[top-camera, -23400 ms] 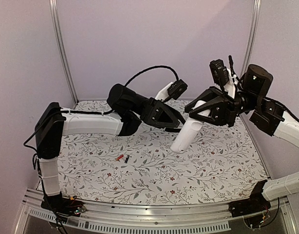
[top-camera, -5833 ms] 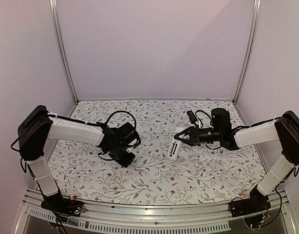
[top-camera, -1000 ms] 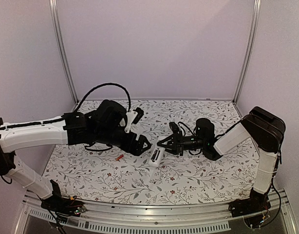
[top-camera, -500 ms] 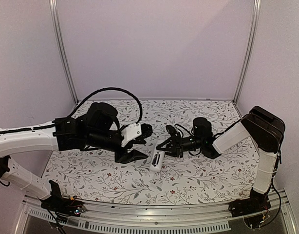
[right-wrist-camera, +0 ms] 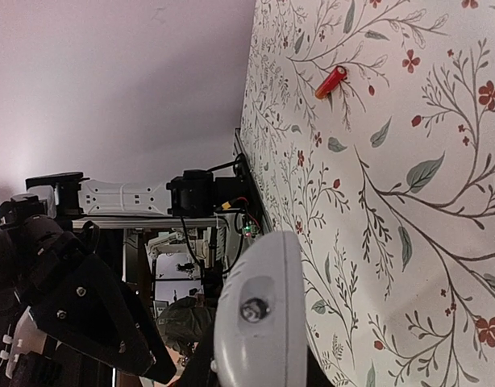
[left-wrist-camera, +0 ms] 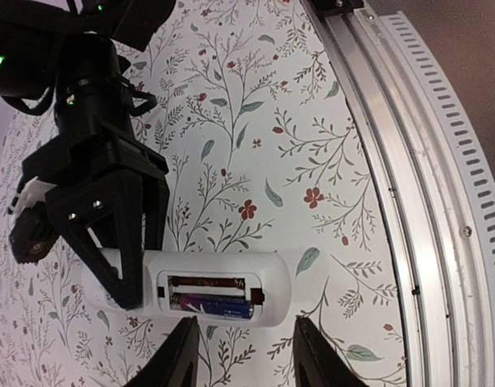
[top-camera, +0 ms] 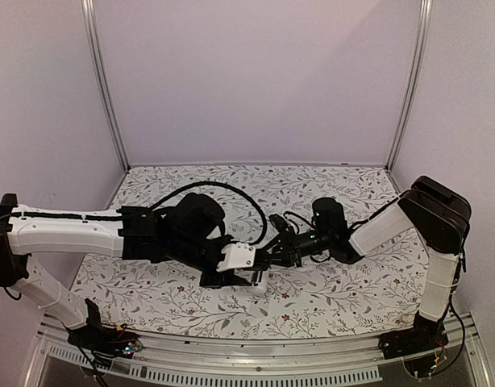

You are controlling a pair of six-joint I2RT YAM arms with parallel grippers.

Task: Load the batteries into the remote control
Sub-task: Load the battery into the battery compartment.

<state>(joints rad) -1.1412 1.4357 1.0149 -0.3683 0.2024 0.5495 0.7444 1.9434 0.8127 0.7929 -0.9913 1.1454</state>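
The white remote control point(left-wrist-camera: 288, 282) is held up above the floral mat with its battery bay open. A dark blue-black battery point(left-wrist-camera: 211, 304) sits in the near slot. The far slot looks dark reddish-brown and I cannot tell what is in it. My right gripper point(left-wrist-camera: 122, 258) is shut on the remote's end, which takes up only the bottom middle of the right wrist view point(right-wrist-camera: 259, 322). My left gripper point(left-wrist-camera: 246, 359) is open and empty, hovering just above the remote. A red battery point(right-wrist-camera: 331, 82) lies loose on the mat. In the top view the left gripper point(top-camera: 249, 272) covers most of the remote point(top-camera: 260, 283).
The table's aluminium front rail point(left-wrist-camera: 409, 185) runs close beside the remote. The left arm point(top-camera: 110, 230) stretches across the left half of the mat, and the right arm point(top-camera: 384, 222) comes in from the right.
My left gripper has swung right and down, from beside the remote to over it, and now hides most of it in the top view. The right gripper keeps its hold.
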